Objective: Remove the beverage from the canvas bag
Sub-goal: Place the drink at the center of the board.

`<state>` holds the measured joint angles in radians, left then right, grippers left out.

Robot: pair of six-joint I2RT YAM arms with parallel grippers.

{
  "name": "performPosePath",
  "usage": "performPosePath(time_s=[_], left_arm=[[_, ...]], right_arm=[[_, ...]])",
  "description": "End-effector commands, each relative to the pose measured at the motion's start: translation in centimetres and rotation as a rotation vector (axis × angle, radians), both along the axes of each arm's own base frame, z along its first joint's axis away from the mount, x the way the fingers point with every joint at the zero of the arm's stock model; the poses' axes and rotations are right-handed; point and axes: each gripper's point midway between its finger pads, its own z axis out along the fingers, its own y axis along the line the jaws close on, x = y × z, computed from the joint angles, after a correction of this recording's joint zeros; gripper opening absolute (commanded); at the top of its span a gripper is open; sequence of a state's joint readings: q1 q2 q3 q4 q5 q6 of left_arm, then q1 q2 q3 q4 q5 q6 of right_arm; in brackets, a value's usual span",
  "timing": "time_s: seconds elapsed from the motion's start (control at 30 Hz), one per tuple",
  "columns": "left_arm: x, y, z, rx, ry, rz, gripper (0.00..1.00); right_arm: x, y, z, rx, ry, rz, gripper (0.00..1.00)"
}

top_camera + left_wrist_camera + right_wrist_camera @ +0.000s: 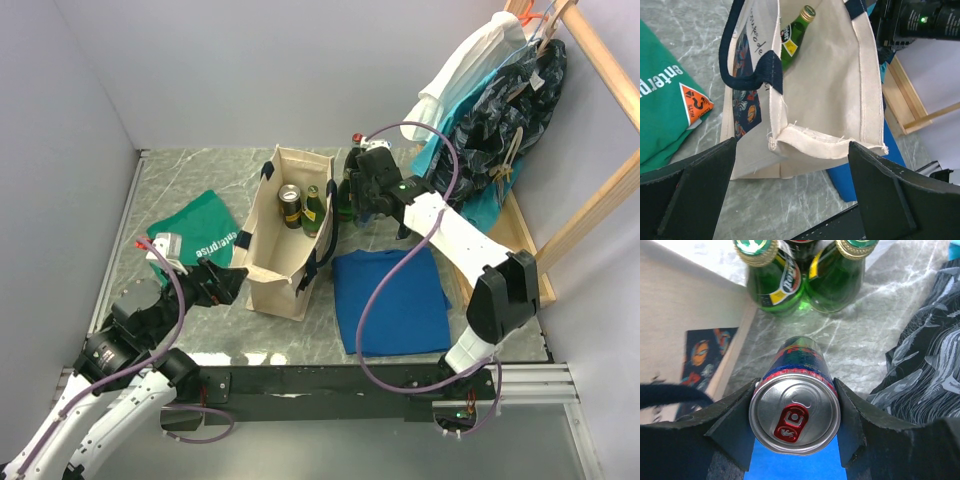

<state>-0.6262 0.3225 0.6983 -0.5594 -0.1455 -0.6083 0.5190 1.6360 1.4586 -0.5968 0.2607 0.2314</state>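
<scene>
A blue-and-red aluminium can (794, 415) is pinched by the right gripper (795, 402) outside the boxy cream canvas bag (830, 75) with navy handles, beside green glass bottles (771, 282) set on the table (190, 170), while a second can (290, 205) and a green bottle (314, 210) are left inside; the left gripper (792, 165) is spread wide.

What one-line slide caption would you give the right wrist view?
Right hand grips a drink can, with green glass bottles standing on the marble tabletop beyond.

Plain pale grey walls (250, 70) close in the grey-green marbled table (190, 180) on three sides. At the right stands a light wooden clothes rack (597, 200) (white, teal and dark patterned garments (520, 100) hang from it). The light is even.
</scene>
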Motion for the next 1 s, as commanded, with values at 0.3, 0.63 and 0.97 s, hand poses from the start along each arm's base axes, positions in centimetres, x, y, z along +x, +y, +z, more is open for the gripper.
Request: performPosePath(time_s=[0.3,0.63,0.97], left_arm=[[-0.3,2.3,2.7,-0.073,-0.065,0.106,1.00],[-0.4,3.3,3.0,-0.094,-0.075,0.155,0.96],[0.7,3.3,1.7,-0.051,-0.008,0.198,0.96]], right_arm=[[3.5,-0.3,2.4,0.015,-0.122,-0.061,0.00],[3.5,0.9,0.7,0.046,-0.093,-0.029,0.00],[3.5,2.5,-1.7,0.039,-0.069,0.007,0.00]])
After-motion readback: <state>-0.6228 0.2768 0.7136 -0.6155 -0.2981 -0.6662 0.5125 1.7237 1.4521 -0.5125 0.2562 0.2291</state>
